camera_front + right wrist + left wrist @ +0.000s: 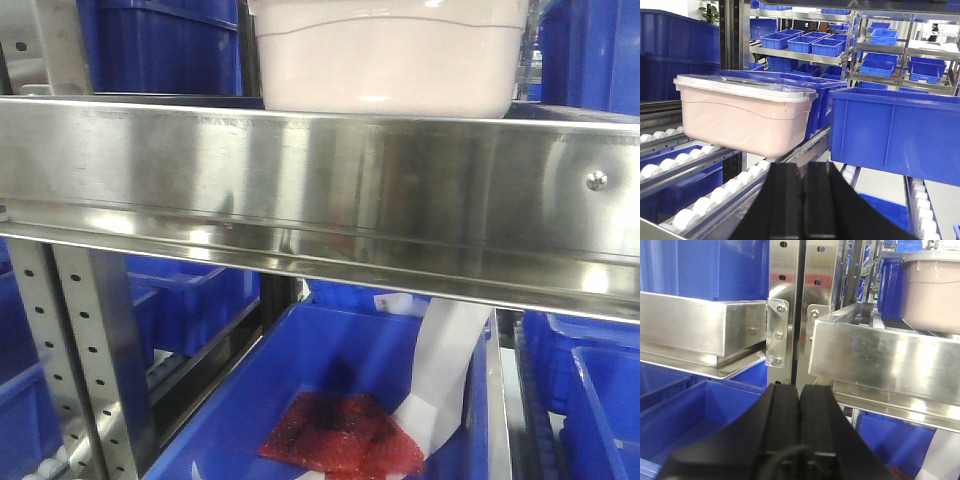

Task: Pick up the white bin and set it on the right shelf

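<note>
The white bin (390, 60) is a pale pinkish tub that rests on the right shelf (330, 190), just behind its shiny front rail with a bolt head. Seen from the right wrist, the white bin (742, 117) sits with its flat lid on the roller tracks, ahead and left of my right gripper (803, 167), which is shut and empty. In the left wrist view the white bin (932, 290) shows at the upper right on the right shelf (880, 357). My left gripper (799, 390) is shut, empty, and low in front of the upright posts.
Blue bins (892, 132) stand to the right of the white bin and fill racks behind. A lower blue bin (330, 390) holds a red pouch (340, 435) and a white slip. Perforated uprights (85, 350) stand at the left. White rollers (705, 200) line the shelf tracks.
</note>
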Controlling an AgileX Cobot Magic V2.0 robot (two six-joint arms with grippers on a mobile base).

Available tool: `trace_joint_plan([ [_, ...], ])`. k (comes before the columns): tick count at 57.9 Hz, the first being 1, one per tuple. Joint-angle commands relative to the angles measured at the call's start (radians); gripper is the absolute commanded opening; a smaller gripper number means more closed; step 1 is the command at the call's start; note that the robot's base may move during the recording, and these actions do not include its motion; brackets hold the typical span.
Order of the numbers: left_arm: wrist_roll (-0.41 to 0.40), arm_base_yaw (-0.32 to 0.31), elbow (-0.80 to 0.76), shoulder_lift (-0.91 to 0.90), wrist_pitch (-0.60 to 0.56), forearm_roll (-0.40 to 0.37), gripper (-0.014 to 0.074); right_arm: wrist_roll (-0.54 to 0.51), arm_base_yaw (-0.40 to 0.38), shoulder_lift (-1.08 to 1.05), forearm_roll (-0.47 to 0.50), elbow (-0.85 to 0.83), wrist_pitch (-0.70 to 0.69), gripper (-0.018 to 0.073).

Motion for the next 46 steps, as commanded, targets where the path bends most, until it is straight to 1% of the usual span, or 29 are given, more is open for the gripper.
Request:
trace_joint_plan([
  [1, -0.012, -0.003, 0.009, -0.009, -0.091, 0.003, -0.0117, 0.0, 0.0, 0.013, 0.019, -0.022, -0.083, 0.0069],
  [46, -0.012, -0.003, 0.009, -0.009, -0.091, 0.003, -0.0117, 0.0, 0.0, 0.013, 0.019, -0.022, -0.083, 0.0069],
])
